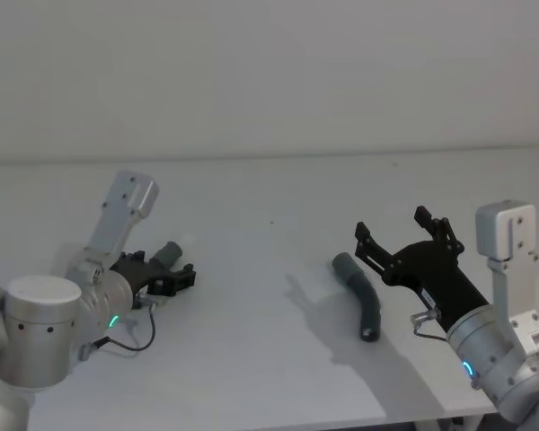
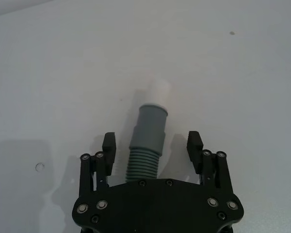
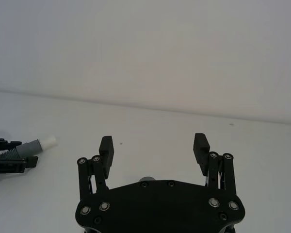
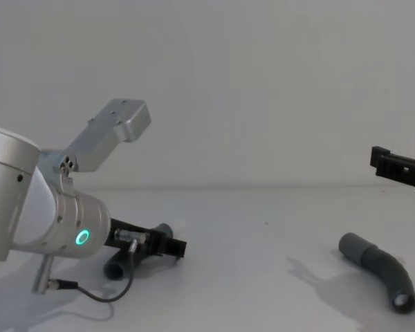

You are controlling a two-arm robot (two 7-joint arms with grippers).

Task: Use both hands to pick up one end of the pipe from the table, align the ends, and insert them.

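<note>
- The left gripper is resting low over the left side of the worktop. Its fingers are standing wide open on both sides of one hose piece, not squeezing it.
- That hose piece is lying flat, with its white tip poking out past the fingers.
- The right gripper is hanging in the air on the right side, fingers wide open, holding nothing.
- The other hose piece is lying on the worktop near it, lower down.

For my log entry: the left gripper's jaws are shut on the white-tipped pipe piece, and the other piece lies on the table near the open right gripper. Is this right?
No. The left wrist view shows the left gripper with jaws open, one each side of the white-tipped pipe piece, not touching it. The rest is right.
</note>
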